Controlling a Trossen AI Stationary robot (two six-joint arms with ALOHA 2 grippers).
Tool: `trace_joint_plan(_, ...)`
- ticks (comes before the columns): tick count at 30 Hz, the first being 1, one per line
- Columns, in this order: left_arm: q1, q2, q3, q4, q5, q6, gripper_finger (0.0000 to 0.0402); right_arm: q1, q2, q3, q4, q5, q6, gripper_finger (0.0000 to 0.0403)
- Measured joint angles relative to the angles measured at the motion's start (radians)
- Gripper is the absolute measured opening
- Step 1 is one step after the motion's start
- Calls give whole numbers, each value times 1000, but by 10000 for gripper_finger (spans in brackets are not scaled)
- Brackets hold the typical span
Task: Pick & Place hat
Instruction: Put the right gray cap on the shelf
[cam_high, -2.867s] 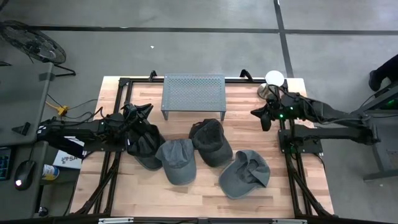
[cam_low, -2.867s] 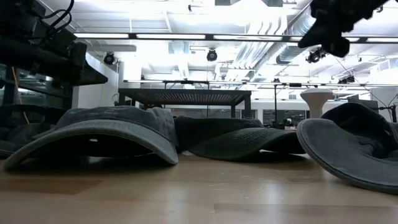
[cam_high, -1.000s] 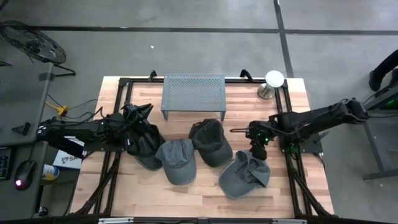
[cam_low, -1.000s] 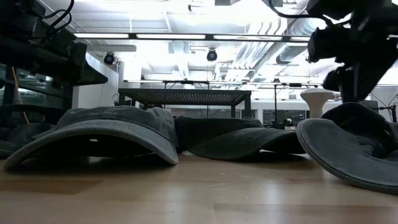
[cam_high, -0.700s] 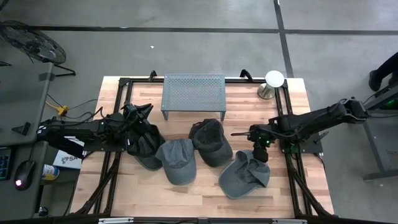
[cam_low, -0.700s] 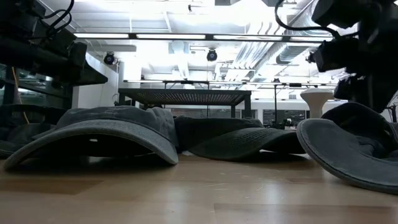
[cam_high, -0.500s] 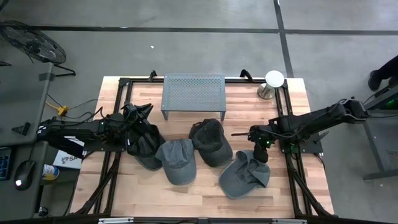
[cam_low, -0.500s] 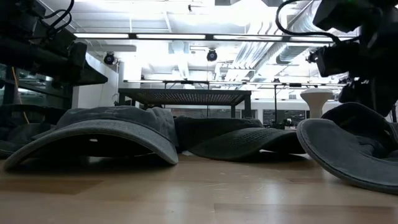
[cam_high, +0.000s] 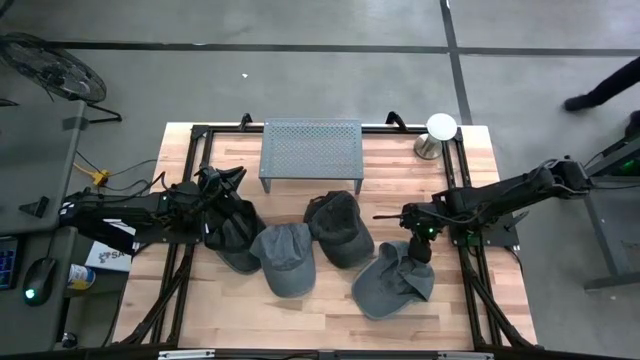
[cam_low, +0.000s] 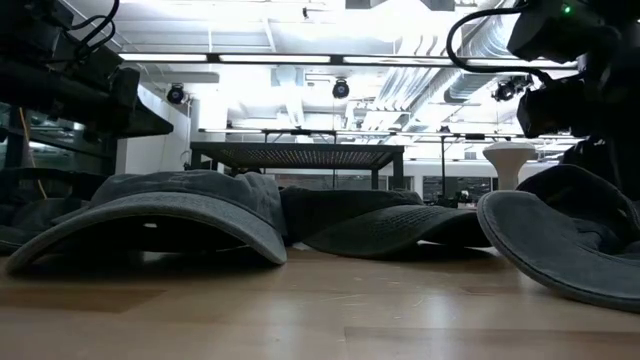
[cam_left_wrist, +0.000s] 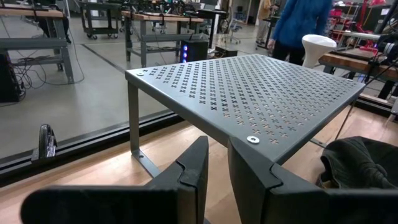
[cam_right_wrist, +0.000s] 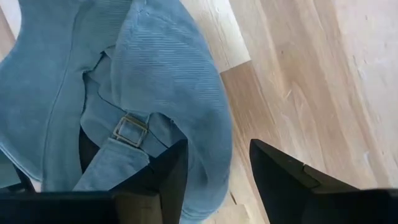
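Observation:
Several hats lie on the wooden table. The rightmost grey-blue hat (cam_high: 392, 282) lies upside down, its adjusting strap with a buckle (cam_right_wrist: 130, 130) showing inside. My right gripper (cam_right_wrist: 217, 143) hangs open just above that hat's back rim (cam_right_wrist: 208, 118), pointing steeply down. One finger is over the hat's inside and the other over bare wood; I cannot tell whether either touches. My left gripper (cam_left_wrist: 217, 149) waits level at the table's left, slightly open, with nothing between its fingers, and faces the perforated metal stand (cam_left_wrist: 261, 87).
A dark hat (cam_high: 340, 228), a grey hat (cam_high: 283, 258) and another dark hat (cam_high: 232, 232) lie between the arms. The perforated stand (cam_high: 311, 148) is at the far middle and a white knob on a base (cam_high: 440, 128) at the far right. A person walks beyond the table.
My right gripper has sunk and shifted a little toward the table's near edge, coming down over the back rim of the rightmost hat, and it has rolled somewhat about its pointing line. The hats have not moved.

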Motion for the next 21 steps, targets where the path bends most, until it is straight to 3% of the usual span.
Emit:
trace_joint_plan(10, 0, 0, 0, 0, 0, 0, 61, 0, 7, 1, -5, -1, -11, 149)
trace_joint_plan(21, 0, 0, 0, 0, 0, 0, 61, 0, 112, 1, 102, -30, -48, 146)
